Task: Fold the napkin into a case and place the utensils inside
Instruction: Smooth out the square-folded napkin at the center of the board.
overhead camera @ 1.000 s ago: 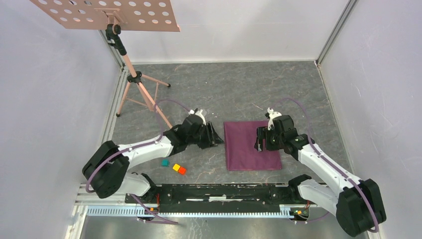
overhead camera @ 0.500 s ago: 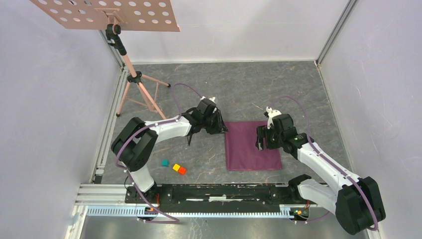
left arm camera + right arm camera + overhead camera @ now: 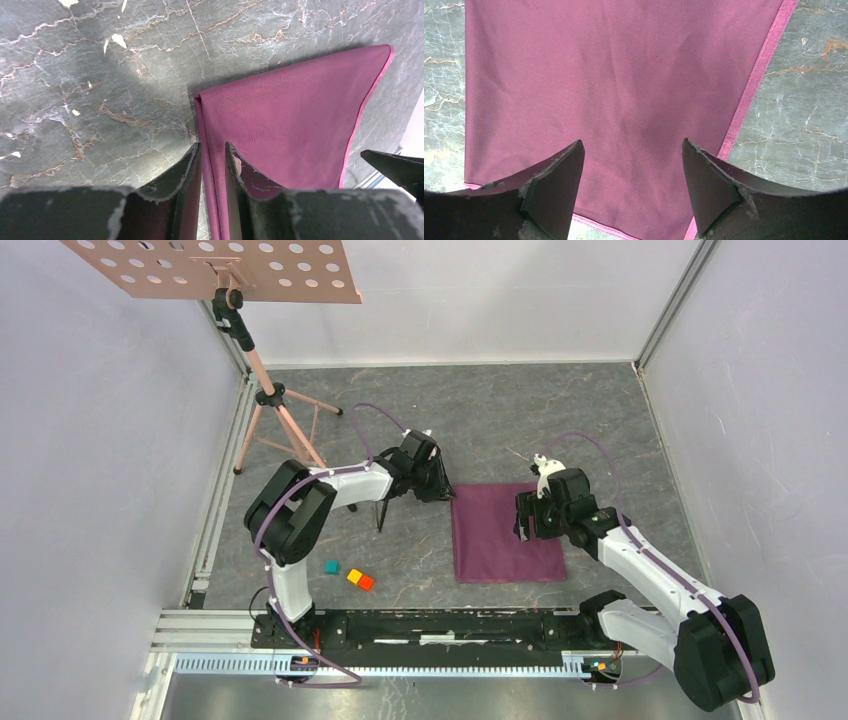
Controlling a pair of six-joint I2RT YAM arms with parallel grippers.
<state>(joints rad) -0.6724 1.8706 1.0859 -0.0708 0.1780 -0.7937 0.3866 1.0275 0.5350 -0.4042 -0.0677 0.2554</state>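
From above, the left gripper (image 3: 442, 488) is a dark lump at the far left corner of the napkin (image 3: 505, 535), and its jaws cannot be made out there. The left wrist view settles it: the left gripper (image 3: 212, 147) is narrowed to a slim gap. One finger (image 3: 182, 170) is over the grey marbled table (image 3: 90, 100) and the other over the cloth, and the napkin's (image 3: 285, 110) doubled left edge runs up between them, flat and unbunched. That view also shows two layers at the edge, which the top view reads as a plain flat rectangle. A dark pointed shape (image 3: 395, 167) is cut off at the right border and cannot be identified. The right gripper (image 3: 522, 522) sits over the right part of the napkin in the top view. The right wrist view shows the right gripper (image 3: 632, 142) spread wide above the cloth (image 3: 614, 85), with the hemmed right edge running past its right finger. Whether the tips touch the fabric cannot be told. Only the top view shows the rest. Left of the napkin, a slim dark utensil (image 3: 380, 516) lies partly under the left arm, too thin to tell whether it is a fork or a knife. Teal (image 3: 331, 567), yellow (image 3: 354, 576) and orange (image 3: 366, 583) blocks sit nearer. A tripod (image 3: 275, 405) carrying a perforated board (image 3: 215, 268) stands at far left.
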